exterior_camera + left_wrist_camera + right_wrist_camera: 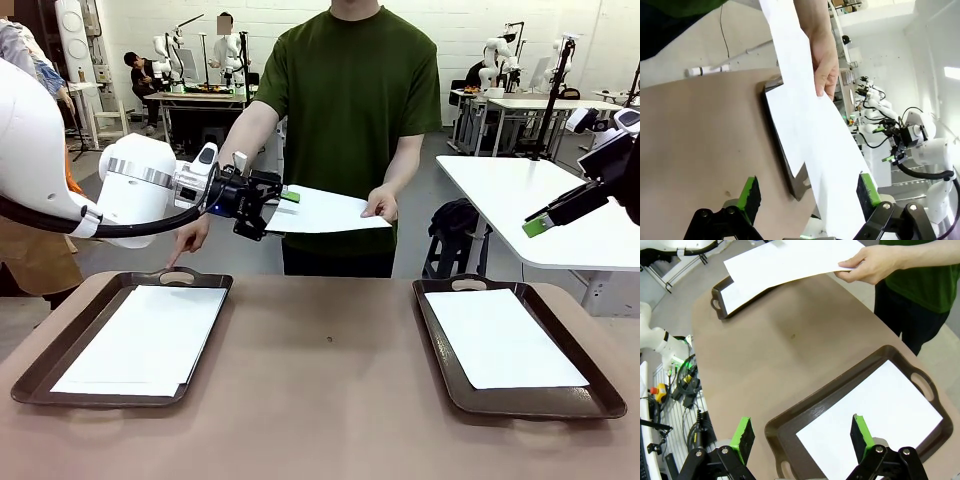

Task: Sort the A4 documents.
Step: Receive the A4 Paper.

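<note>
Brown table (320, 400): held sheet (325, 211) flat, long axis toward left gripper (262, 205).

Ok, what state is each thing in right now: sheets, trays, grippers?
Held sheet: in the air, person's hand gripping one edge, other edge between the left gripper's open jaws.
Left gripper: open, not clamped yet.
Right gripper: open, empty, raised off to the side.
Left tray: on the table, paper lying flat inside.
Right tray: on the table, paper lying flat inside.

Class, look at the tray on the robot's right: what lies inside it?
A white A4 sheet lies flat in the right tray. Whether more sheets lie under it cannot be seen; it covers them.
</note>
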You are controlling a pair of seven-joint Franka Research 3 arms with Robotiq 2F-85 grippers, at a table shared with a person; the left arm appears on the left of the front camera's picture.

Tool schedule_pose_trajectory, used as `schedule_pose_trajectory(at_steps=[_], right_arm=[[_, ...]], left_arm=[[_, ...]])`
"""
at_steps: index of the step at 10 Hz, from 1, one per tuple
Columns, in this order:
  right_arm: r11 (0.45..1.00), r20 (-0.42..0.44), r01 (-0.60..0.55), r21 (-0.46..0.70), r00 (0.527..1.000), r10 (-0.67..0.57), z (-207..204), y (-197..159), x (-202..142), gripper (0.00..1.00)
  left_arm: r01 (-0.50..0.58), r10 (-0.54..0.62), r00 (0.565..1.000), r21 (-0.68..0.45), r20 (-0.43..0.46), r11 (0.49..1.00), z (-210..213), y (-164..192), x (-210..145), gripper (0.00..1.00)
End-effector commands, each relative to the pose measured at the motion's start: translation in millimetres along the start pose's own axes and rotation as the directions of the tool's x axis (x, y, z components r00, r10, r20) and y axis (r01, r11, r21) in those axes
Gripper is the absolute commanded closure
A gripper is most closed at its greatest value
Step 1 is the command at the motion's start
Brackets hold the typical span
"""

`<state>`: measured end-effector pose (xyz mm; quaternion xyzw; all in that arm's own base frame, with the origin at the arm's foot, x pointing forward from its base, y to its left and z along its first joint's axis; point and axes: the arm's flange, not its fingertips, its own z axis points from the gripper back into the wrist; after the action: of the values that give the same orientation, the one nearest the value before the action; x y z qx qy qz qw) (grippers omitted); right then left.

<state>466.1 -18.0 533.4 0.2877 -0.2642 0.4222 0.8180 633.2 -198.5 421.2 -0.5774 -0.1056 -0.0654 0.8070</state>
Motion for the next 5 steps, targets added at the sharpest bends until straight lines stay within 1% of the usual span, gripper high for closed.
schedule_pose_trajectory(at_steps=[1, 2, 3, 4, 5], right_arm=[[1.000, -0.002, -0.002, 0.002, 1.000, 0.002, -1.3, 0.4, 0.6, 0.00], [1.000, -0.002, -0.002, 0.002, 1.000, 0.002, -1.3, 0.4, 0.6, 0.00], [1.000, -0.002, -0.002, 0.002, 1.000, 0.002, -1.3, 0.4, 0.6, 0.00], [1.000, -0.002, -0.002, 0.002, 1.000, 0.002, -1.3, 0.4, 0.6, 0.00], [1.000, -0.002, -0.002, 0.002, 1.000, 0.002, -1.3, 0.4, 0.6, 0.00]], left_arm=[[-0.054, 0.054, 0.998, -0.011, -0.034, 0.998, -0.4, -1.4, 15.7, 0.00], [-0.073, 0.072, 0.996, -0.012, -0.050, 0.997, -1.9, -0.1, 17.1, 0.00], [-0.116, 0.114, 0.991, -0.021, -0.076, 0.993, -2.8, 1.1, 17.9, 0.00], [-0.096, 0.093, 0.993, -0.042, -0.067, 0.994, -3.5, -1.4, 17.3, 0.00], [-0.080, 0.076, 0.995, -0.064, -0.064, 0.995, -4.4, -1.1, 15.4, 0.20]])
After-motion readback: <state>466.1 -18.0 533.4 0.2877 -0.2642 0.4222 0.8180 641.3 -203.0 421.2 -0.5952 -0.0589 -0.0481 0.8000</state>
